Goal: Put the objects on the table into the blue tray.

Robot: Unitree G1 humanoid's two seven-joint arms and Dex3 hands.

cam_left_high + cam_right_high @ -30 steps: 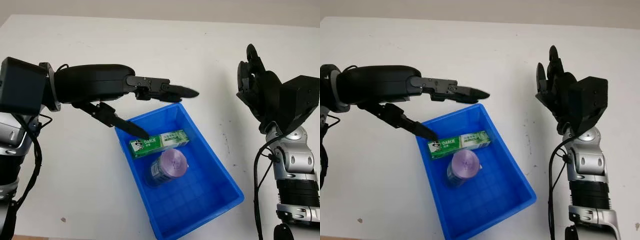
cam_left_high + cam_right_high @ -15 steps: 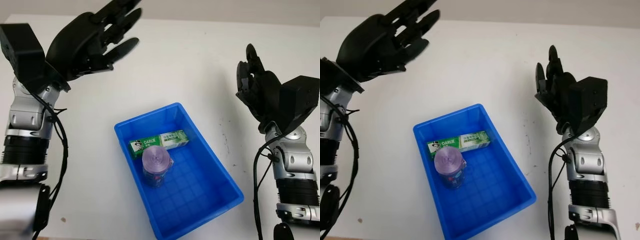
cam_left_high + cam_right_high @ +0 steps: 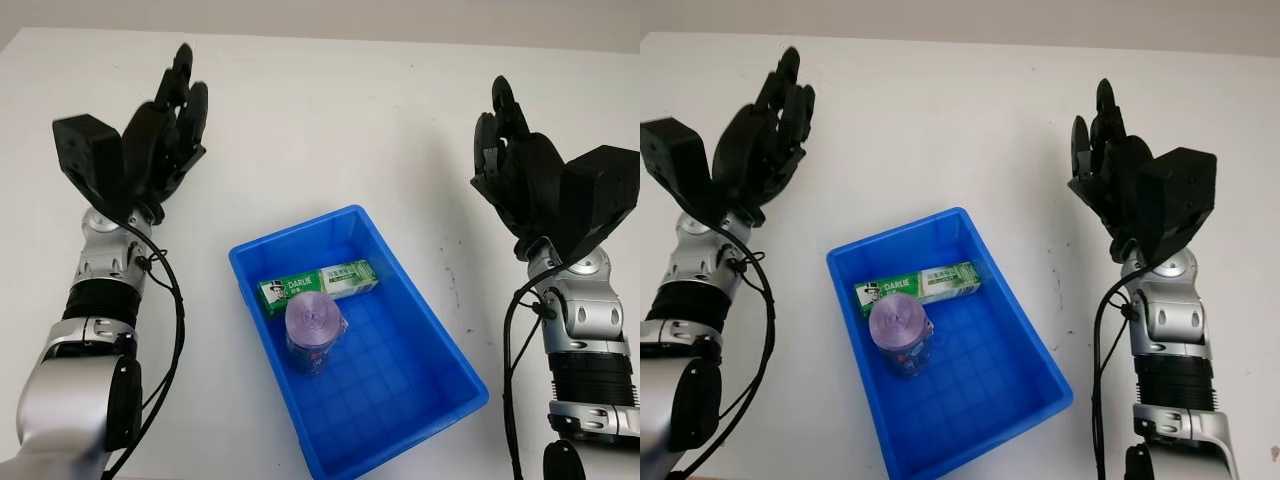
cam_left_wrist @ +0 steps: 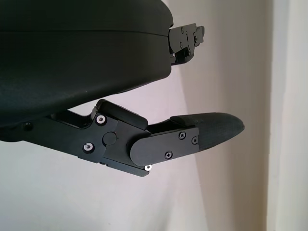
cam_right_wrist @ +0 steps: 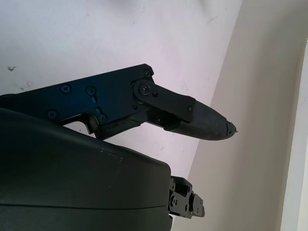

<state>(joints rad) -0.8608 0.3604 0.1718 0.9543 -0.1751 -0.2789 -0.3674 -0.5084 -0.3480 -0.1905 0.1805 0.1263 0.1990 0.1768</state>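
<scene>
A blue tray (image 3: 420,395) sits at the middle of the white table. Inside it a green and white toothpaste box (image 3: 318,285) lies across the far end, and a purple-topped can (image 3: 313,330) leans just in front of the box. My left hand (image 3: 172,112) is held level, pointing to the far edge, at the left of the table, well away from the tray, open and holding nothing. My right hand (image 3: 503,150) is held level, pointing to the far edge, at the right side, open as well. In the left wrist view a black finger (image 4: 211,130) reaches over bare table.
The white table (image 3: 330,120) stretches around the tray, with a few small dark marks to the right of the tray (image 3: 455,290). The far table edge (image 3: 400,40) meets a pale wall at the top.
My left hand was over the tray's far corner a second ago; it has swung back to the left, level and pointing forward. The can has shifted slightly in the tray. The right hand is still.
</scene>
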